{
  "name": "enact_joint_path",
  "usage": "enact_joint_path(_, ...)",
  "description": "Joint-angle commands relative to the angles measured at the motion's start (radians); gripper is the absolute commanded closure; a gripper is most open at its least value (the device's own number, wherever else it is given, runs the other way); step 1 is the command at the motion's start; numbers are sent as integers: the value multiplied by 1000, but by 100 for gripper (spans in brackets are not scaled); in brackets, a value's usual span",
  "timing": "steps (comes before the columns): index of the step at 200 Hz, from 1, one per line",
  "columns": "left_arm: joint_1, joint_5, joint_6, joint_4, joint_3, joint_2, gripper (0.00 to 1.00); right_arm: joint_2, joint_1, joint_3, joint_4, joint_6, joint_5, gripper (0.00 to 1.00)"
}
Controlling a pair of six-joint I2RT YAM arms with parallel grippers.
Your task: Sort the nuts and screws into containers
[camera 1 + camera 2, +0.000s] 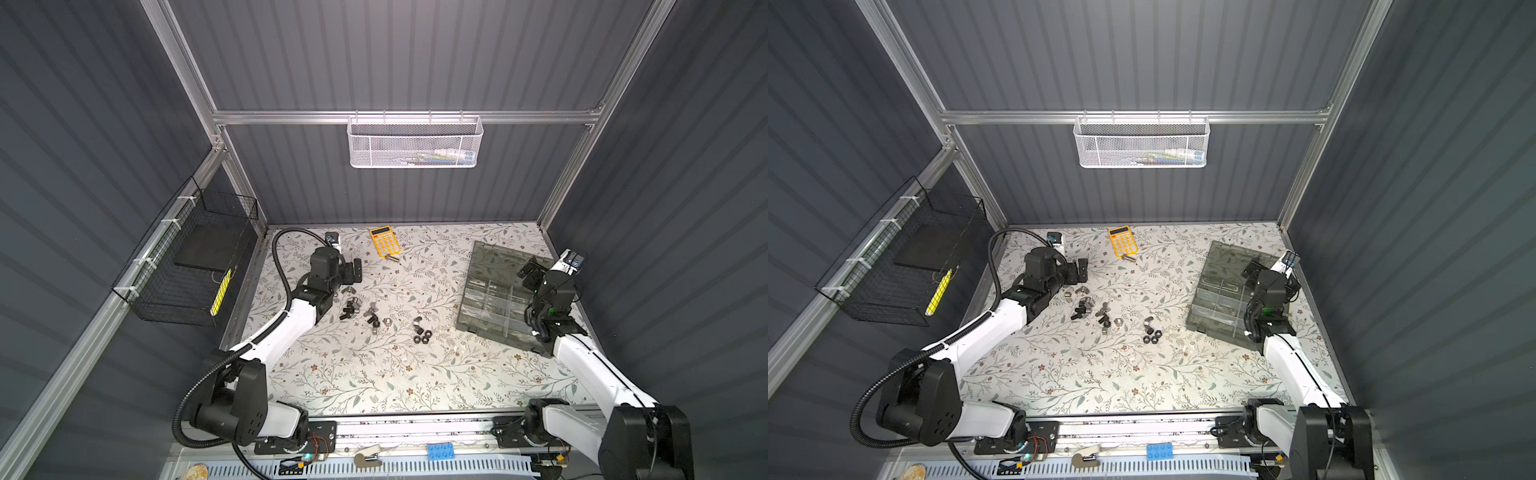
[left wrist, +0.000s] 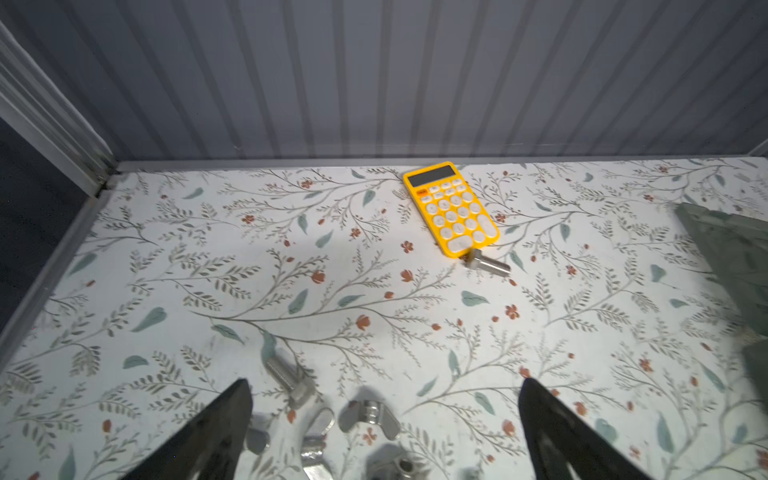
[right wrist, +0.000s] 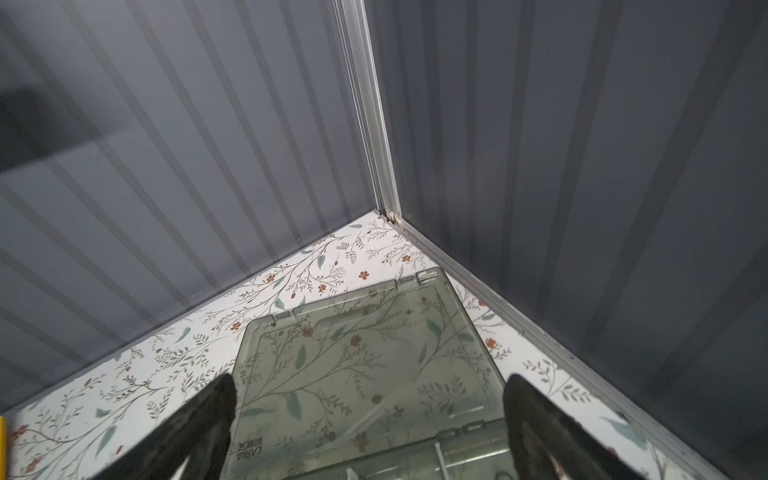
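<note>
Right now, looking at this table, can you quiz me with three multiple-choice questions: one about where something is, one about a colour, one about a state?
1. Where does the silver bolt that lies apart from the others sit?
A) in the white mesh basket
B) beside the calculator's corner
C) in the black wire basket

2. What colour is the calculator's body?
A) blue
B) green
C) yellow

3. How is the organizer box's lid?
A) shut
B) open, folded back flat
C) taken away

Answers: 1 B, the left wrist view shows it at that corner; 2 C, it is plainly yellow in both top views; 3 B, the right wrist view shows it laid back flat.
</note>
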Motion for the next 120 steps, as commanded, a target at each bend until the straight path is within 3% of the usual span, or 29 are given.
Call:
enact_joint_path(1, -113, -23, -61, -154, 103, 86, 0, -2, -7, 81, -314, 143, -50, 1)
enact_joint_path(26, -246, -15, -43, -205, 262, 238, 0, 10, -26, 139, -494, 207, -31, 1)
enact_joint_path(59, -375, 42, -89, -323, 480, 415, 0, 26, -95, 155, -682, 274, -110, 1)
enact_joint_path(91, -440, 90, -175, -327, 493, 457, 0, -11, -229, 95, -712, 272, -248, 1)
enact_joint_path(120, -460, 139, -239, -276, 448, 436, 0, 1, -314, 82, -758, 270, -304, 1)
